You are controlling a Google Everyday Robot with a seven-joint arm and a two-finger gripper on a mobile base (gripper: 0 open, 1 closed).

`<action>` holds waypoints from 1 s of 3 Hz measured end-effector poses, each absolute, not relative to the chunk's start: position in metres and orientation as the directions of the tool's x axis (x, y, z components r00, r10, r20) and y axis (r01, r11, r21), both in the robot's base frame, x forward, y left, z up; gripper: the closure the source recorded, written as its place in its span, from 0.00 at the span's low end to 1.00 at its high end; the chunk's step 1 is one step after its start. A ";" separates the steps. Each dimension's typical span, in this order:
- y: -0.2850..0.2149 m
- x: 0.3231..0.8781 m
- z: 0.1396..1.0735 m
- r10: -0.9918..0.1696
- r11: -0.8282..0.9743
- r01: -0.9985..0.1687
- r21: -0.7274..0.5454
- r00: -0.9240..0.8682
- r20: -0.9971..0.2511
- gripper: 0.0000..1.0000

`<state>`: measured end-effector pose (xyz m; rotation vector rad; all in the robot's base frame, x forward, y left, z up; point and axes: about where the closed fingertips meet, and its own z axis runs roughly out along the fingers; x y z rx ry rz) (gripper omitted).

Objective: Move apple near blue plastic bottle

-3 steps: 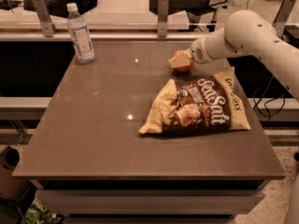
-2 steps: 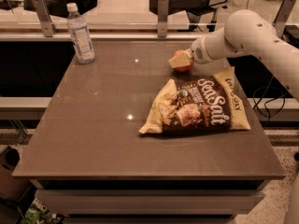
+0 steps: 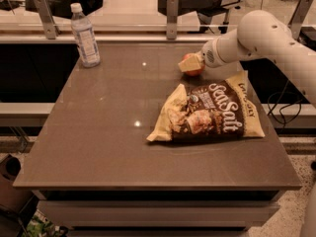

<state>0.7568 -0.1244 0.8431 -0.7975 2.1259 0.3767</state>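
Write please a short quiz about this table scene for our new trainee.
1. True or false: the slim clear plastic bottle with white cap stands upright on the brown table.
2. Which lies nearer the table's front edge: the yellow-brown chip bag or the small round red apple?
3. The robot's gripper is at: A the bottle, B the apple, C the bag.
Key: 1 true; 2 the chip bag; 3 B.

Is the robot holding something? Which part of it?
Cannot tell. The gripper sits at the apple, covering its top, but a real hold isn't visible.
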 end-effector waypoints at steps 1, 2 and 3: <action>-0.124 0.757 0.843 -0.412 0.755 -0.656 -0.006 -0.467 -0.782 1.00; -0.124 0.757 0.843 -0.412 0.755 -0.656 -0.006 -0.467 -0.782 1.00; -0.124 0.757 0.843 -0.412 0.755 -0.656 -0.006 -0.467 -0.782 1.00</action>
